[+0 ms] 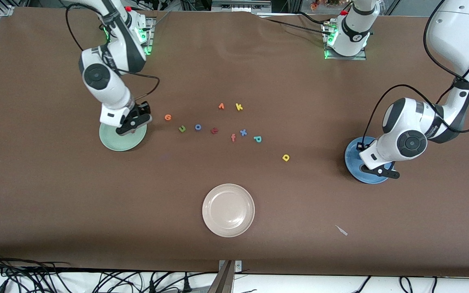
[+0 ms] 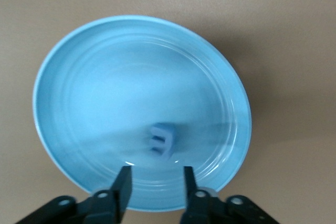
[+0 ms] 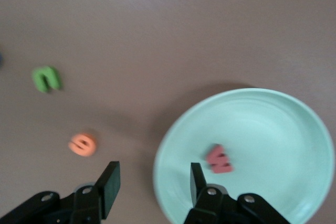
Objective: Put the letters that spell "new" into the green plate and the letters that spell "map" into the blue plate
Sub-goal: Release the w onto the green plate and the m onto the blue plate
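Note:
My left gripper (image 1: 382, 171) (image 2: 155, 174) hangs open and empty over the blue plate (image 1: 353, 160) (image 2: 105, 87). The blue "m" (image 2: 161, 140) lies loose in that plate. My right gripper (image 1: 133, 124) (image 3: 154, 174) is open over the edge of the green plate (image 1: 112, 142) (image 3: 273, 129), where the salmon-red "w" (image 3: 219, 159) lies. On the table near the green plate are the orange "e" (image 1: 168, 117) (image 3: 82, 144) and the green "n" (image 1: 182, 129) (image 3: 46, 78). The teal "p" (image 1: 257, 139) and the yellow "a" (image 1: 286, 158) lie toward the blue plate.
Other loose letters lie mid-table: a blue "o" (image 1: 198, 127), a dark red zigzag (image 1: 214, 130), a salmon "f" (image 1: 233, 137), a blue "x" (image 1: 243, 132), an orange letter (image 1: 221, 106) and a yellow "k" (image 1: 239, 107). A cream-white plate (image 1: 228, 210) sits nearer the front camera.

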{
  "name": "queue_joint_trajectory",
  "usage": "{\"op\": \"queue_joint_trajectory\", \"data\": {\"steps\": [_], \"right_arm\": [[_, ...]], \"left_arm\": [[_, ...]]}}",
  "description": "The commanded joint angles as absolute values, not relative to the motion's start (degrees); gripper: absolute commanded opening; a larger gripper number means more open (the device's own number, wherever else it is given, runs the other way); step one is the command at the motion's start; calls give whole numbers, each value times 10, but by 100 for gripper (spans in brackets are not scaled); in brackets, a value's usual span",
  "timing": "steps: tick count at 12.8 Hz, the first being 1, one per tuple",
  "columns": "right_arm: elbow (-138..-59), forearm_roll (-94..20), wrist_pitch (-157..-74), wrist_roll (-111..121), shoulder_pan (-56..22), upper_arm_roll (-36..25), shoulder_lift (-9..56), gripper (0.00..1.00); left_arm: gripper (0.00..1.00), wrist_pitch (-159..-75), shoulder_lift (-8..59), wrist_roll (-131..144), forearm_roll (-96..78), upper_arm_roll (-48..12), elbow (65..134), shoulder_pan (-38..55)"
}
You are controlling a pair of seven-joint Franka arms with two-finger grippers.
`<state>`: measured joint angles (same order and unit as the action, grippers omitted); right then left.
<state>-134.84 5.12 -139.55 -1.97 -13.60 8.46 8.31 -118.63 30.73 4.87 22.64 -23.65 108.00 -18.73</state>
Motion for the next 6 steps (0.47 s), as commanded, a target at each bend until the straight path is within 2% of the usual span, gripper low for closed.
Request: {"op": "queue_joint_trajectory", "data": {"steps": [1,4,6], "right_arm": [[-1317,51,-1389,-185,-139,138,117,62],[-1305,69,-1482,-150,-166,143,174,62],[-1291,77,-1506,-80,-170,143,212,62]], "left_arm": [[100,-1187,310,65,203,-249,1071,-183],[100,-1227,315,161,151,-249,1070,-138],[100,-1244,320,226,120,-250,1068,-112]]}}
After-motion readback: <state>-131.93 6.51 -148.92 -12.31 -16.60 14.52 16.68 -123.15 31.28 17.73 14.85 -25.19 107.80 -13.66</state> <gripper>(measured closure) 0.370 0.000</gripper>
